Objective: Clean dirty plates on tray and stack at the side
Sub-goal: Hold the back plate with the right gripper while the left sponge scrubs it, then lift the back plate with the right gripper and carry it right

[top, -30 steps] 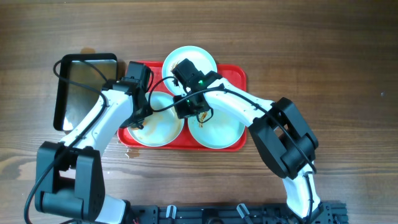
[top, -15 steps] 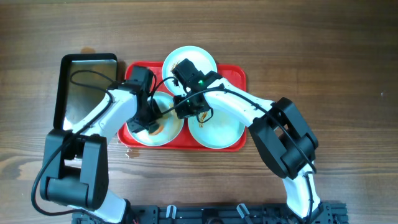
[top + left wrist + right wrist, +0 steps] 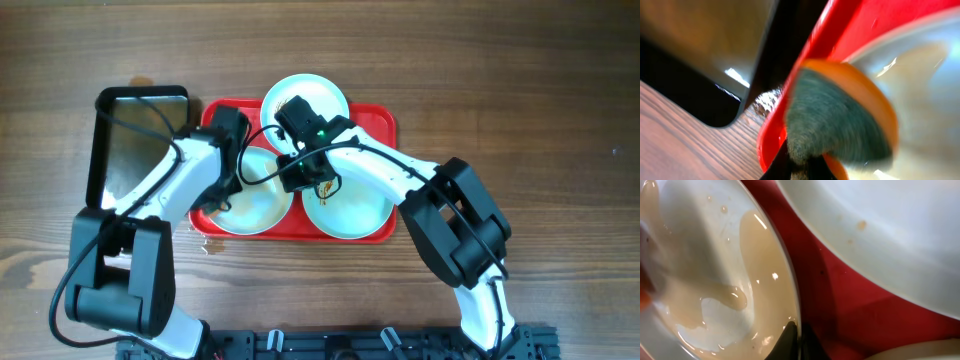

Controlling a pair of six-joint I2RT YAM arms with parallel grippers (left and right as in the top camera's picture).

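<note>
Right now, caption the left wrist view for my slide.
Left gripper holds a green-and-orange sponge over a plate on the red tray, black pan beside it.

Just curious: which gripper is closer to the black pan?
Left. The left gripper is at the tray rim beside the black pan; the right gripper is farther, across a plate.

Brown wood-grain table (image 3: pixel 520 90) w/ grain running L-R, fills overhead view, soft even light
</note>
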